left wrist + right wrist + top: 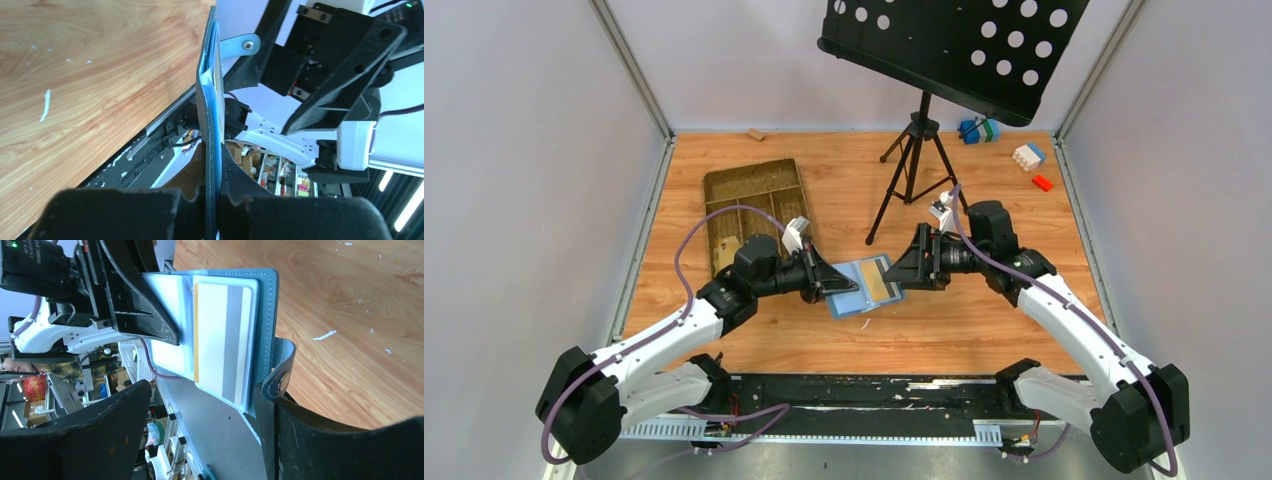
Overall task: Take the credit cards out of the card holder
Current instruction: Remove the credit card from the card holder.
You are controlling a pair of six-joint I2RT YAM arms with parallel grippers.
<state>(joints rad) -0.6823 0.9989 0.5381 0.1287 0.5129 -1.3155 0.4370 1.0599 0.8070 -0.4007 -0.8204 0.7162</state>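
The blue card holder (856, 290) is open and held off the table, tan and light blue inside. My left gripper (827, 281) is shut on its left edge; in the left wrist view the holder (210, 105) stands edge-on between the fingers. A pale silvery card (225, 335) with a grey stripe sits in the holder's pocket (266, 315). My right gripper (904, 266) is open at the holder's right edge; its jaws (205, 395) stand wide apart, one finger by the snap tab (280, 377). The black card is hidden.
A brown compartmented tray (754, 198) lies at the back left. A black music stand on a tripod (914, 150) stands behind the grippers. Toy blocks (1029, 157) and a small wooden block (755, 134) lie at the back.
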